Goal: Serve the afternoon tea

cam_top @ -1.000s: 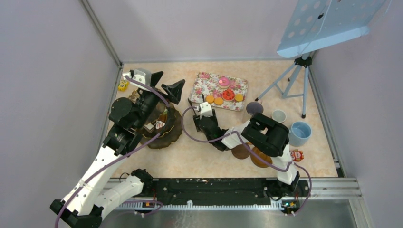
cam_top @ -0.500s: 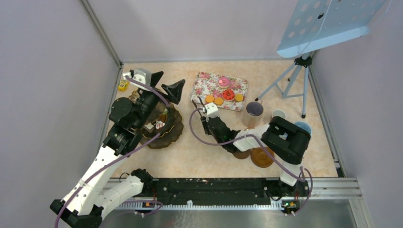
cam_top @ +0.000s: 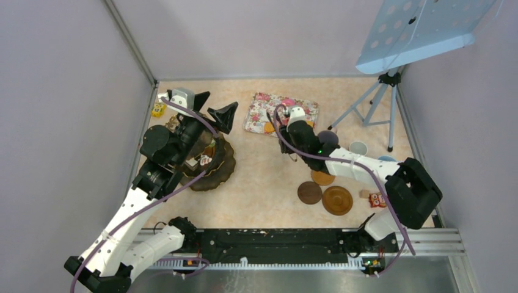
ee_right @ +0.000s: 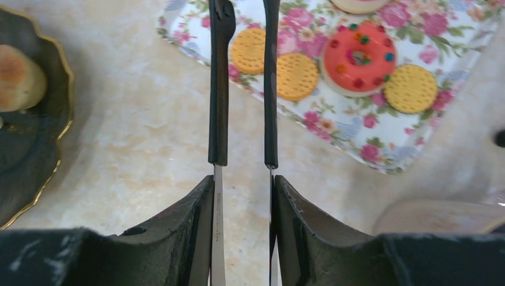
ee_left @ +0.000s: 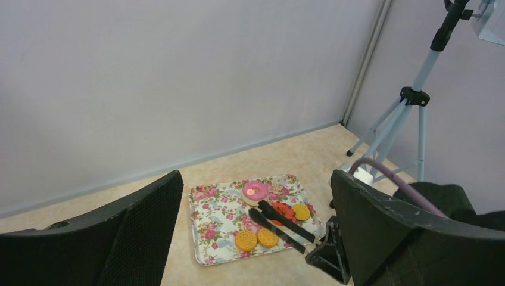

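My right gripper [cam_top: 282, 145] [ee_right: 242, 182] is shut on the black tongs [ee_right: 218, 89] [ee_left: 286, 223], which reach over the front edge of the rose tray [cam_top: 259, 110]. The tong arms straddle one orange biscuit [ee_right: 247, 50]; a second biscuit [ee_right: 296, 76], a red toy cake [ee_right: 358, 58] and a third biscuit [ee_right: 410, 88] lie to their right. A pink cake [ee_left: 255, 192] sits further back. My left gripper [cam_top: 211, 108] [ee_left: 256, 179] is open and empty above the dark scalloped plate [cam_top: 223, 168]. The lilac mug [cam_top: 328, 139], white cup [cam_top: 358, 148] and light-blue mug [cam_top: 386, 160] stand behind my right forearm.
The dark plate holds small cakes [cam_top: 204, 160] and a bun [ee_right: 18, 77]. Three brown round saucers [cam_top: 337, 200] lie at the front right beside a small packet [cam_top: 377, 198]. A tripod [cam_top: 379, 104] stands at the back right. A yellow toy [cam_top: 158, 110] sits by the left wall.
My right arm has swung right and back, carrying the tongs from beside the dark plate to the tray's front edge. The brown saucers are uncovered. The left arm has not moved.
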